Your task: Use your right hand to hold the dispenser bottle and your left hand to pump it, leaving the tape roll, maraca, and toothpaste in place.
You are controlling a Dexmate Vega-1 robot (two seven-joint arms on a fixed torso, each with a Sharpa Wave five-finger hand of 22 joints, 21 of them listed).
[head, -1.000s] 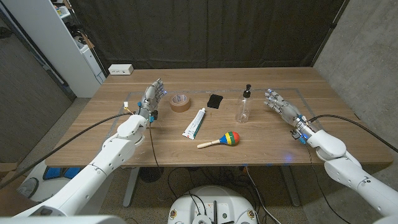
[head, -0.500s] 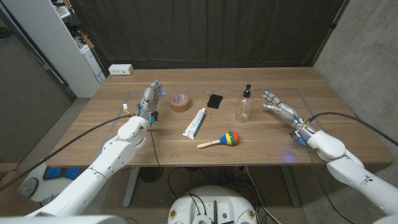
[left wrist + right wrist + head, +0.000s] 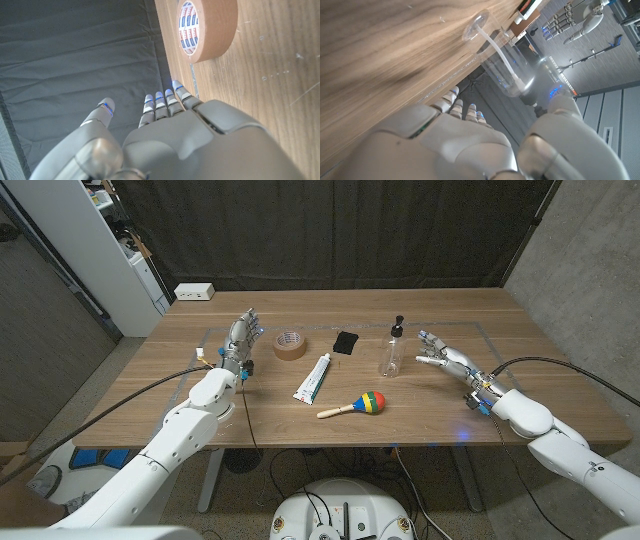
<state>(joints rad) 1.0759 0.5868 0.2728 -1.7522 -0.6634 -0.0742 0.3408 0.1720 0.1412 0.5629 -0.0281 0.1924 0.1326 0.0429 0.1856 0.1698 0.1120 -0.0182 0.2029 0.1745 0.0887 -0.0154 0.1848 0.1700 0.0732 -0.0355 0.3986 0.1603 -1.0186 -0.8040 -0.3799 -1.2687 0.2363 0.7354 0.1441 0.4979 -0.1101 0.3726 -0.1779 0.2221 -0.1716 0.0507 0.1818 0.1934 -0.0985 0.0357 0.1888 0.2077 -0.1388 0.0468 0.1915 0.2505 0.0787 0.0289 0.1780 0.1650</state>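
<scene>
Nearing dispenser bottle point(image 3: 392, 350), right hand point(image 3: 440, 355) spread

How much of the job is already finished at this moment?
Nothing is finished yet. In hand: the right hand is open beside the dispenser bottle, not touching it. Left: grip the bottle, then bring the left hand, open near the tape roll, over to pump. The tape roll, toothpaste and maraca lie untouched.
</scene>
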